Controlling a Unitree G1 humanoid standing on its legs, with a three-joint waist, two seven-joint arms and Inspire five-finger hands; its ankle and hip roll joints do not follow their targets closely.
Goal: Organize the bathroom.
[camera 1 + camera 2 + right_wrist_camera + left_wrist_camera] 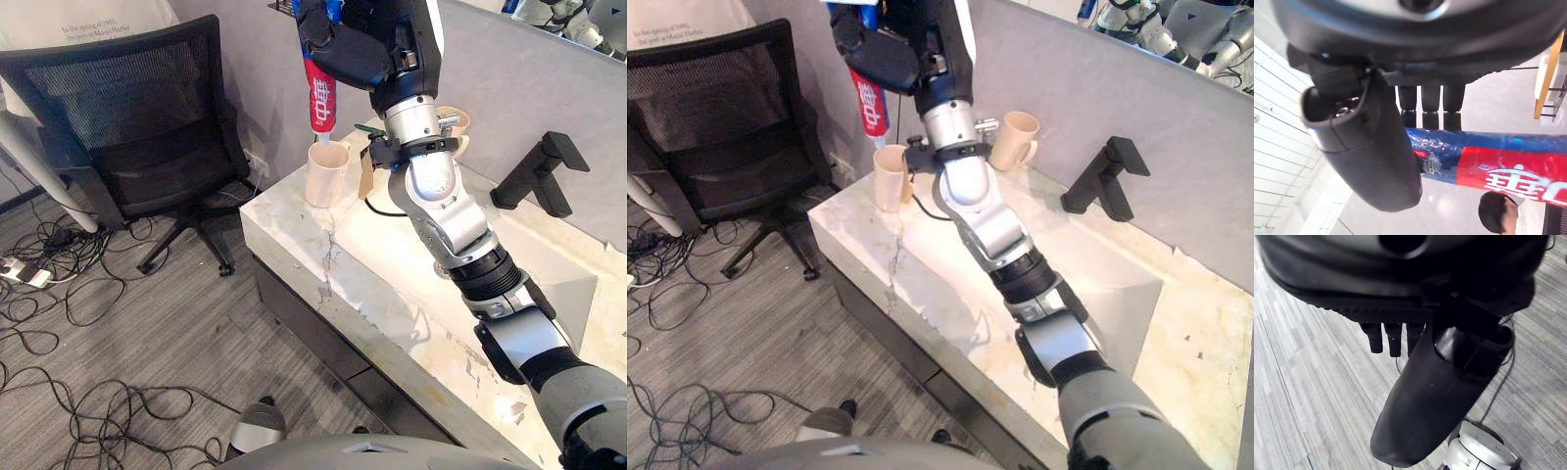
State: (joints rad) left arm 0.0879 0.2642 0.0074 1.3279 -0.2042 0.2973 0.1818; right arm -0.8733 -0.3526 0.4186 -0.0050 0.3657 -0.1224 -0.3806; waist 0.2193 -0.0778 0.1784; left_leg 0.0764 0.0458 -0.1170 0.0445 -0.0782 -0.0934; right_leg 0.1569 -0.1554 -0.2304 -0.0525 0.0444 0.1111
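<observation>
My right hand (345,47) is raised above the counter's far left corner, shut on a red and blue toothpaste tube (321,98). The tube hangs upright with its white cap just above or in the mouth of a cream mug (326,173). In the right wrist view the thumb (1366,147) and fingers (1430,105) curl round the tube (1488,166). A second cream mug (1015,139) stands behind my right forearm near the wall. My left hand (1420,396) hangs over the grey floor with fingers relaxed, holding nothing.
The white marble counter (372,284) has a sunken basin (1117,284) and a black faucet (537,174) at the back. A black office chair (127,117) stands left of the counter. Cables lie across the floor (88,343).
</observation>
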